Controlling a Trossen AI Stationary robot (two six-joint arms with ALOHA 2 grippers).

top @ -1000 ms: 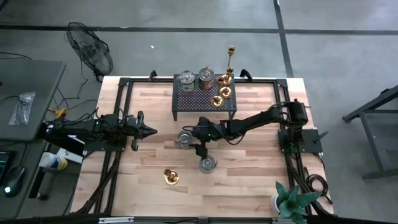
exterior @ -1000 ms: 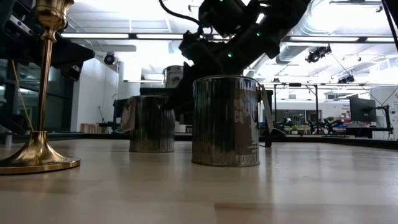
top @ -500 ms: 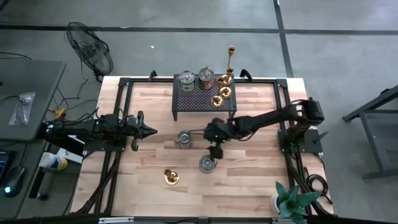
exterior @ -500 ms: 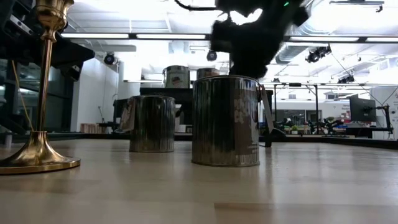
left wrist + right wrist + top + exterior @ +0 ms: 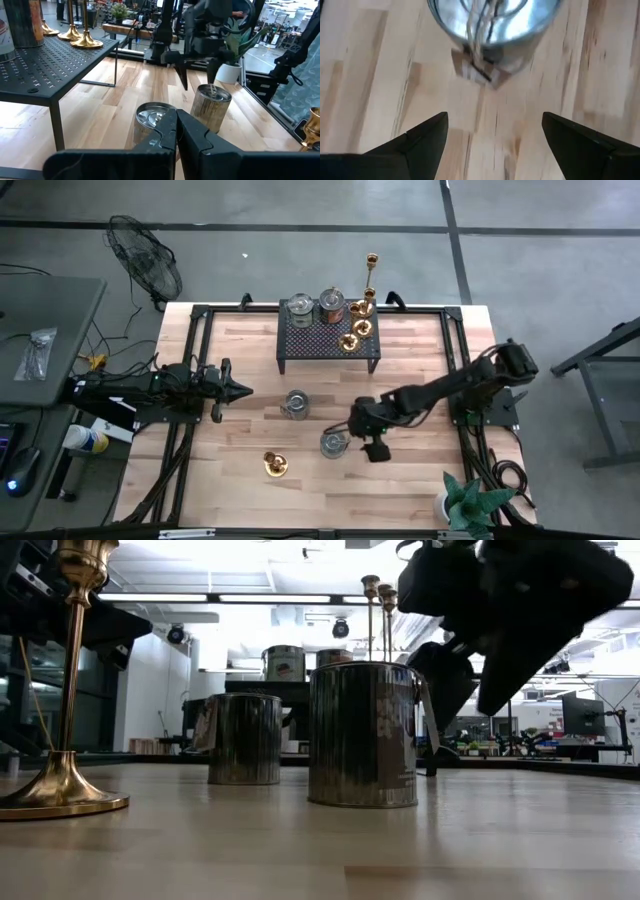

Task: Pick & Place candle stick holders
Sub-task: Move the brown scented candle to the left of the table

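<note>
Grey concrete floor surrounds the wooden table (image 5: 300,490) in the high view. A black stand (image 5: 328,337) sits at the table's 12 o'clock edge, carrying a silver cup, a copper-coloured cup and brass candlesticks (image 5: 358,330), with one tall candlestick (image 5: 372,275) at its far corner. Toward 6 o'clock from the stand, a cup (image 5: 296,402) stands near the table's middle, a second cup (image 5: 333,443) lies at its 5 o'clock, and a brass holder (image 5: 275,464) at 7 o'clock. The right gripper (image 5: 372,442), fingers spread, hovers just beside the second cup at its 3 o'clock. The left gripper (image 5: 236,390), fingers pressed together, waits at the table's 9 o'clock side. A plant (image 5: 468,502) stands at the 5 o'clock corner.

Low view: the near cup (image 5: 362,734) stands upright, the other cup (image 5: 244,738) behind it at 9 o'clock, the right gripper (image 5: 465,665) above at 2 o'clock.

Left wrist view: both cups (image 5: 210,107) stand on the wood beyond the closed fingers (image 5: 165,140).

Right wrist view: spread fingertips (image 5: 427,132) face a cup (image 5: 492,22), not touching it.
</note>
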